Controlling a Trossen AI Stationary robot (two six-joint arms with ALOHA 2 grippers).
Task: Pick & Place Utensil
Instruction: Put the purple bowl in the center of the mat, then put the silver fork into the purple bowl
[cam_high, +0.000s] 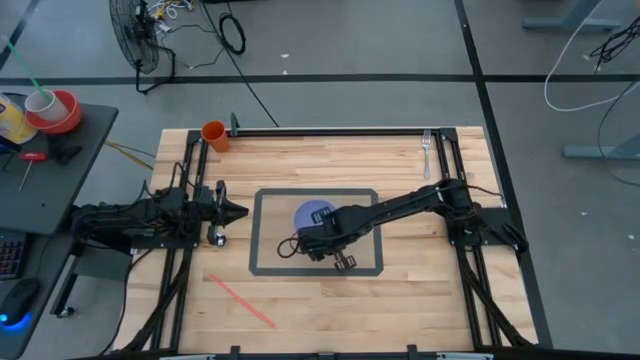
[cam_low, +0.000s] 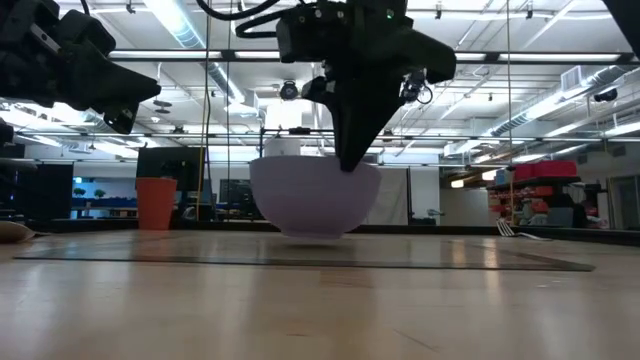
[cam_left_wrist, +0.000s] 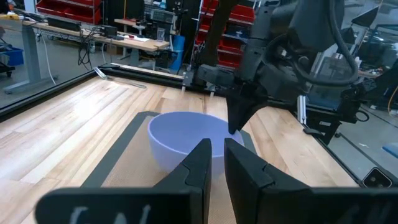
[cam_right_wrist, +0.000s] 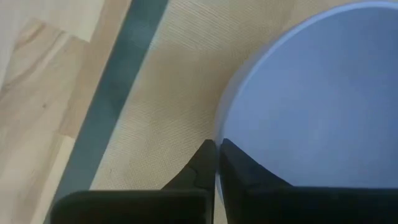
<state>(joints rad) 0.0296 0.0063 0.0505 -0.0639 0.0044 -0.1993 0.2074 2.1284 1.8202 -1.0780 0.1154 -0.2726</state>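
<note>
A pale lavender bowl is over the grey-framed mat at mid-table. My right gripper reaches over it from the right and is shut on its rim; it points down in the low view. There the bowl seems to hang a little above the table. A silver fork lies flat near the far right corner. My left gripper waits slightly open at the table's left, pointing at the bowl. My right gripper pinches the bowl's rim on its near right side, one finger inside the bowl and one outside. The fingers come from above, pointing down. The bowl stays upright below them and seems lifted just clear of the mat.
An orange cup stands at the far left corner. A thin red stick lies on the near left boards. A small object sits beside my left gripper. Black rails frame the table's edges.
</note>
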